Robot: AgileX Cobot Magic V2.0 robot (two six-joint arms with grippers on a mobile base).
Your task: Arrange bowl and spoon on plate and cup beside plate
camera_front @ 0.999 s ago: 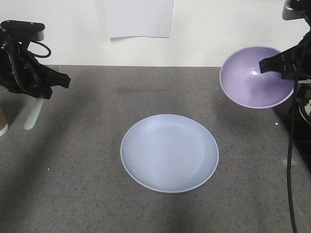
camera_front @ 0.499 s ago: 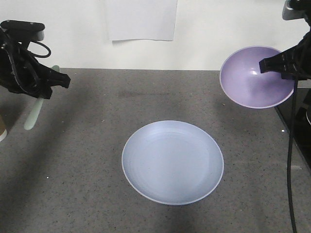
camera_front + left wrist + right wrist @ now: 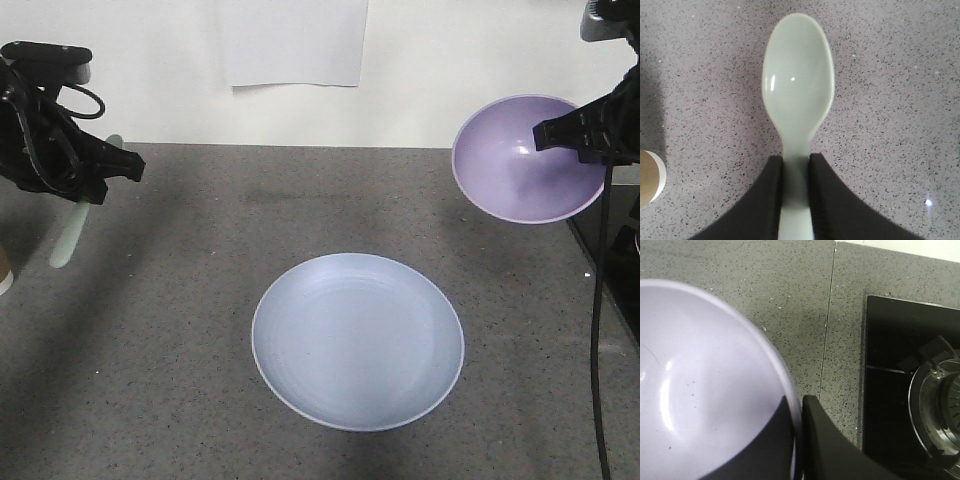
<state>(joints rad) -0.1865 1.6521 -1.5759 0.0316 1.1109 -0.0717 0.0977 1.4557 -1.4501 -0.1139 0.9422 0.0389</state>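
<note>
The pale blue plate (image 3: 357, 340) lies flat on the grey speckled bench (image 3: 180, 300), low in the middle of the front view, with nothing on it. The lavender bowl (image 3: 520, 160) is up in the air at the upper right of the frame, tilted so its inside faces the room. The right gripper (image 3: 799, 440) pinches its rim, one finger inside and one outside. At the upper left, the left gripper (image 3: 795, 200) is clamped on the handle of the mint-green spoon (image 3: 797, 95), which points bowl-end toward the wall. The brown paper cup (image 3: 4, 268) stands at the far left edge, mostly cut off, well apart from the plate. A black hob (image 3: 910, 390) sits at the right end of the bench, and a white sheet (image 3: 295, 45) hangs on the wall behind.
</note>
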